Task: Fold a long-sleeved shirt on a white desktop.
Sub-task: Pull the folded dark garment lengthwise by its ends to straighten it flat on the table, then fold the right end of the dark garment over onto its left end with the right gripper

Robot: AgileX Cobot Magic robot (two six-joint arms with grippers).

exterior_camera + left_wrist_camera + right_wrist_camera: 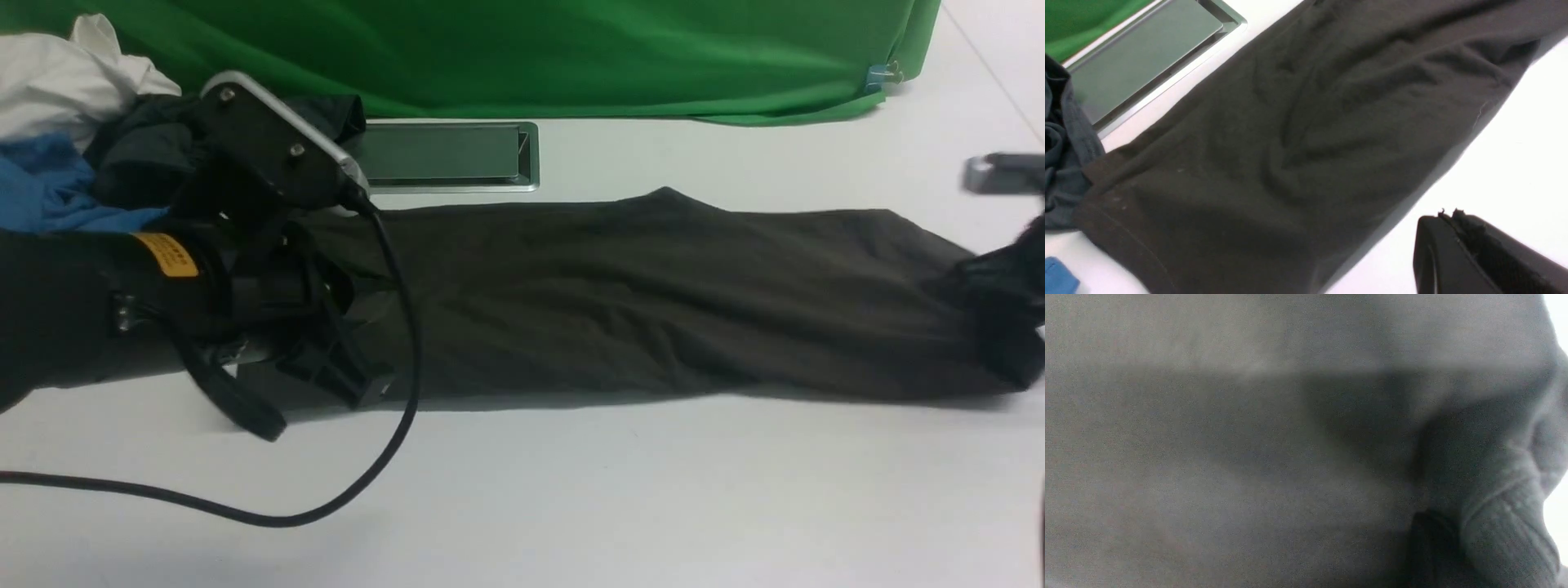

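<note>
Left gripper (pixel 351 384): both dark fingers show in its wrist view, over bare table beside the shirt's edge, nothing between the jaws there. Fingers are shut. Right gripper (pixel 1008 327): blurred at the frame edge, buried in bunched cloth; fingers not visible, can't tell if clamped, though a grip on that end seems likely.

The long-sleeved shirt (pixel 653 302) lies on the white desktop (pixel 571 490) as a long narrow band, already folded lengthwise, running from the left arm to the right gripper.

Step, as I judge it: the crosswise fold. Next move calls for the right end held, then carried over the other.

Views: the left wrist shows the hem end, the cable hatch (pixel 1143 57), a darker garment (pixel 1061 155) touching the shirt, and a blue scrap (pixel 1057 277). The right wrist shows only close grey fabric and a ribbed edge (pixel 1506 535). The front and left wrist views show the clothes pile (pixel 73 122) and green backdrop (pixel 531 49).
</note>
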